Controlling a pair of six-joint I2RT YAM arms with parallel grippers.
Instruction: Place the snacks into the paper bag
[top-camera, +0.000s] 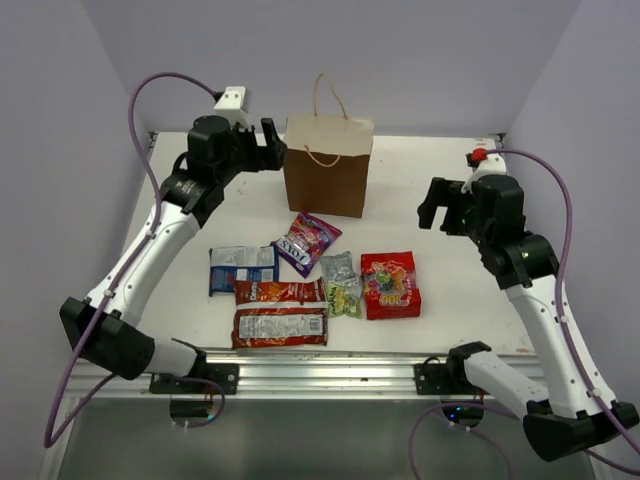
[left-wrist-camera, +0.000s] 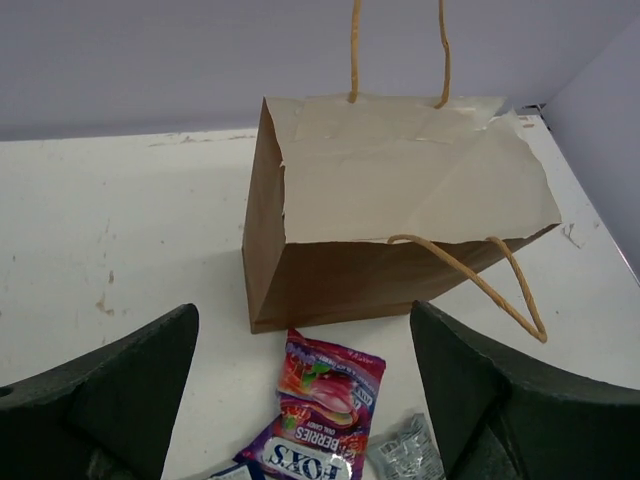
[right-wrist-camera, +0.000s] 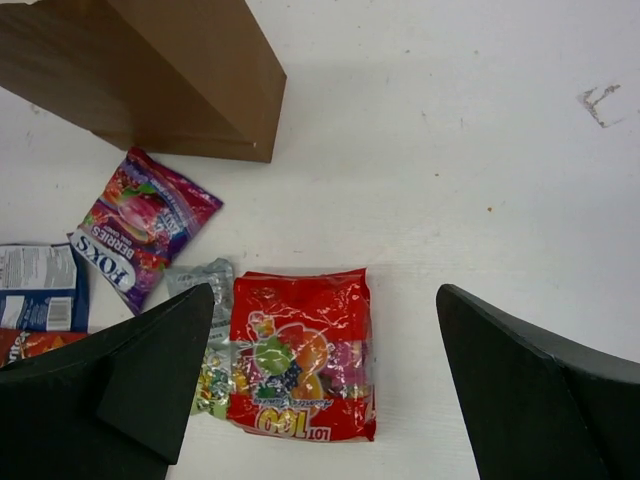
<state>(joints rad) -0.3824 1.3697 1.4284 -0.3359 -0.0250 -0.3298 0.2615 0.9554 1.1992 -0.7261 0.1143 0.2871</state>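
The brown paper bag (top-camera: 328, 165) stands upright at the back middle of the table, its top folded partly shut in the left wrist view (left-wrist-camera: 400, 210). In front of it lie the purple packet (top-camera: 308, 241), blue-white packet (top-camera: 243, 268), large red-orange packet (top-camera: 280, 291) (top-camera: 281, 326), silver-grey/yellow-green packet (top-camera: 344, 297) and square red packet (top-camera: 390, 285). My left gripper (top-camera: 272, 146) is open and empty, just left of the bag's top. My right gripper (top-camera: 432, 208) is open and empty, raised right of the bag, above the square red packet (right-wrist-camera: 303, 353).
A small red part (top-camera: 478, 156) sits on the right arm, at the cable end by its wrist camera. Purple-grey walls close in the back and sides. A metal rail (top-camera: 330, 370) runs along the near edge.
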